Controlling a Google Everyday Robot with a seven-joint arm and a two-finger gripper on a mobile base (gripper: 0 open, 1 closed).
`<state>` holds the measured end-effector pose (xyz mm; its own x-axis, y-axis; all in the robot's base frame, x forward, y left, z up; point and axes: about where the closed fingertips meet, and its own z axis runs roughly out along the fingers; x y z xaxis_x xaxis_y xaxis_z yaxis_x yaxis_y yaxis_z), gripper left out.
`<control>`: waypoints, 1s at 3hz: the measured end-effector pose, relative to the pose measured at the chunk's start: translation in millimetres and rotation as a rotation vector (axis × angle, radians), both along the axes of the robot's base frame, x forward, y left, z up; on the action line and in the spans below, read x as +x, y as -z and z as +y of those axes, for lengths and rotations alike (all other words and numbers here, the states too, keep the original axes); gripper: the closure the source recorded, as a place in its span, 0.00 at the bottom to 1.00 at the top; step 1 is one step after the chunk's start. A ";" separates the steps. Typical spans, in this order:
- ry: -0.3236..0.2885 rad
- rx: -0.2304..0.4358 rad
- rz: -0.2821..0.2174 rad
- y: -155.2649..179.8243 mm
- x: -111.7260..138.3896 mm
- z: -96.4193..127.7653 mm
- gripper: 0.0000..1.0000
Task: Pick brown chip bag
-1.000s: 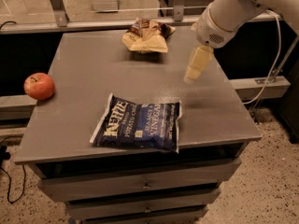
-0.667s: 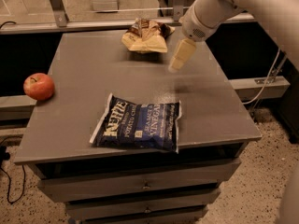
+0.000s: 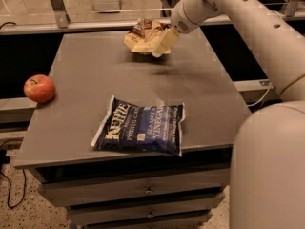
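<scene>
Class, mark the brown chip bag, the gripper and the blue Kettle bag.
brown chip bag point(image 3: 138, 41): camera view, its pale crumpled middle.
gripper point(image 3: 161, 46): camera view, its lower end, at that bag's right edge.
blue Kettle bag point(image 3: 140, 128): camera view, middle of its printed face.

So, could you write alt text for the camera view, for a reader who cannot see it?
The end effector is at the right side of the brown chip bag, at the far edge of a grey table. A blue Kettle bag lies near the front, a red apple at the left edge.
</scene>
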<state>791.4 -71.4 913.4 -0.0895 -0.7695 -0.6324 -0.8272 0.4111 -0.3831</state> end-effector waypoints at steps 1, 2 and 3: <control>0.066 0.113 0.042 10.8 27.9 10.4 0.00; 0.117 0.168 0.118 29.8 40.3 23.4 0.17; 0.137 0.164 0.160 43.6 44.9 31.3 0.41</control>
